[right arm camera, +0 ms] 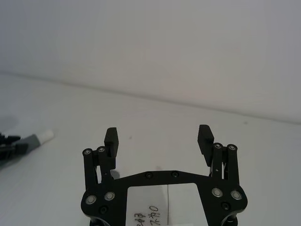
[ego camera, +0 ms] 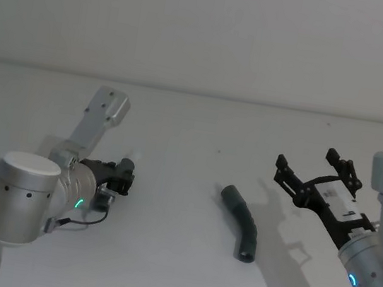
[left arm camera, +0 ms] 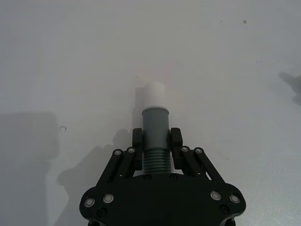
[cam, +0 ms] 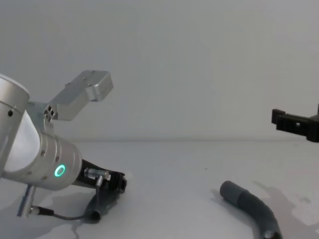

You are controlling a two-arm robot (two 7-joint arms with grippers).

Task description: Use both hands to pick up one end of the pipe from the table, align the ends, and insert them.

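- We see the left tool [ego camera: 121, 176] low over the left part of the tabletop [ego camera: 174, 269], clenched on the short piece [left arm camera: 155, 127] of grey pipe.
- In the left wrist view, its two fingers [left arm camera: 137, 139] press the ribbed shaft from both sides. The smooth grey sleeve and the white tip [left arm camera: 153, 94] stick out past the fingertips.
- We cannot tell whether the short piece touches the tabletop.
- The long piece [ego camera: 241, 222] lies flat on the tabletop, gently bent and touched by neither tool.
- It sits between the two tools and nearer the right one, well apart from the short piece.
- The right tool [ego camera: 314, 171] hangs released, its fingers [right arm camera: 111, 139] spread wide with nothing between them.
- In the chest view it sits high at the right edge [cam: 296, 122], above the long piece [cam: 251, 204] and off to its right.
- In the right wrist view, the white tip [right arm camera: 45, 136] shows far off to one side.
- A green ring [cam: 60, 171] glows on the left arm's wrist.
- A white label [right arm camera: 155, 207] on the right tool's base carries handwritten marks, which we cannot read with confidence.
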